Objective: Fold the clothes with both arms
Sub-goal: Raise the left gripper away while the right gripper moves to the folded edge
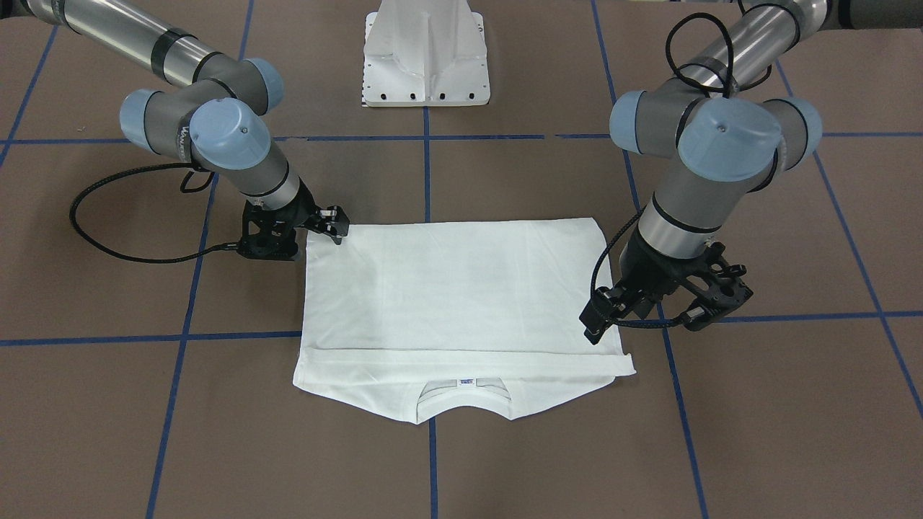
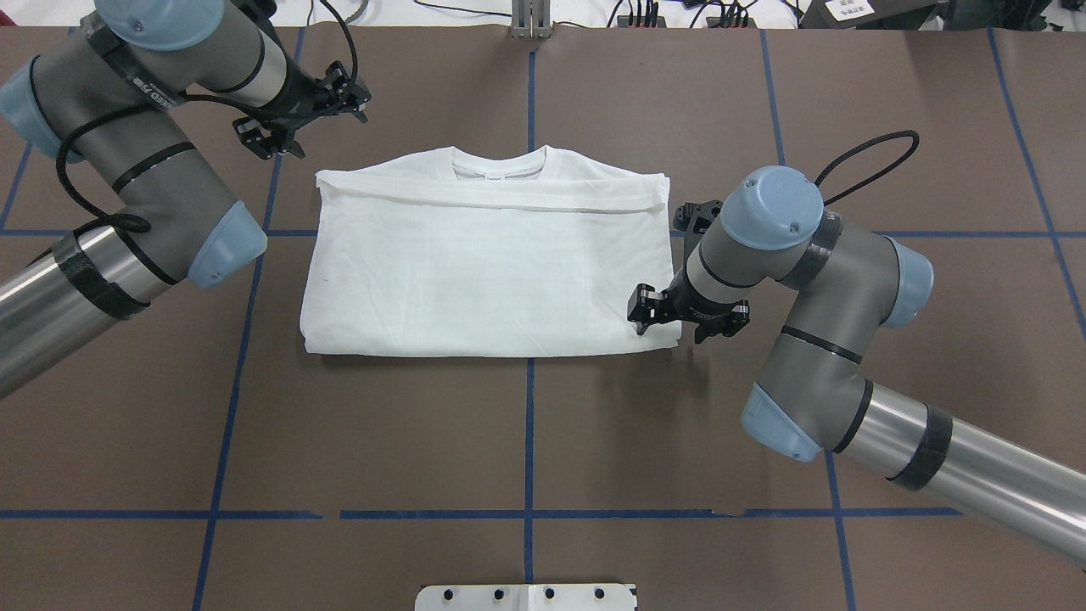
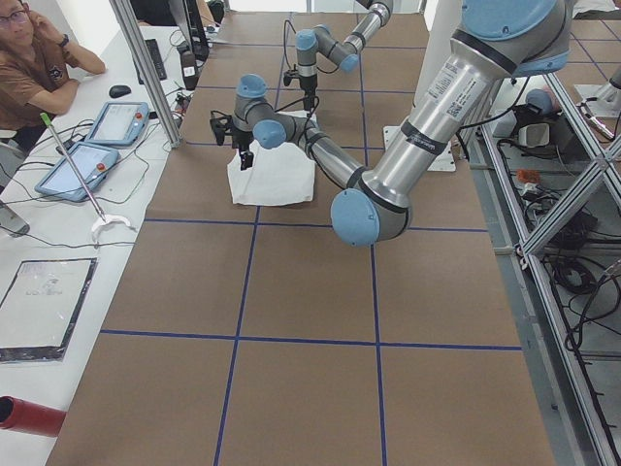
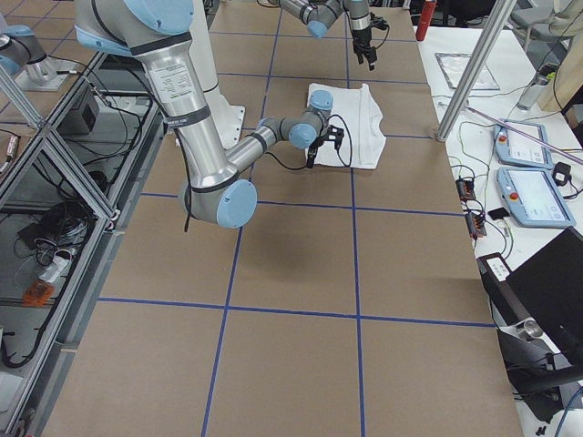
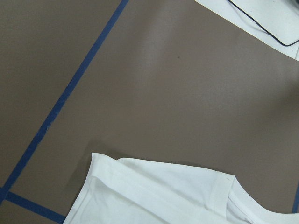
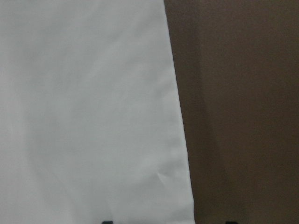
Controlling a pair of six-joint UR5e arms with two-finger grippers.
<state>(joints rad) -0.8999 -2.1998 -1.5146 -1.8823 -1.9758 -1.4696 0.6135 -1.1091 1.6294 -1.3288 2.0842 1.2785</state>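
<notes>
white shirt [image 2: 484, 271] lies crosswise; my right end effector [image 2: 674, 327], spread wide, sits at its robot-side corner; left end effector [image 2: 301, 114], wide too, hangs off the collar-side corner.

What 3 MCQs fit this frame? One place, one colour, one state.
1. Where is the right claw?
A) at the shirt's corner on the robot's near right
B) above the shirt's middle
C) far from the shirt

2. What colour are the tape lines?
A) red
B) blue
C) yellow

3. How is the shirt?
A) hanging in the air
B) crumpled in a heap
C) lying flat, folded

Answers:
1 A: the overhead view shows the claw right at that corner.
2 B: the lines show blue against the brown surface in every view but the right wrist's.
3 C: the shirt lies as a flat rectangle with a folded band near the collar.
</notes>
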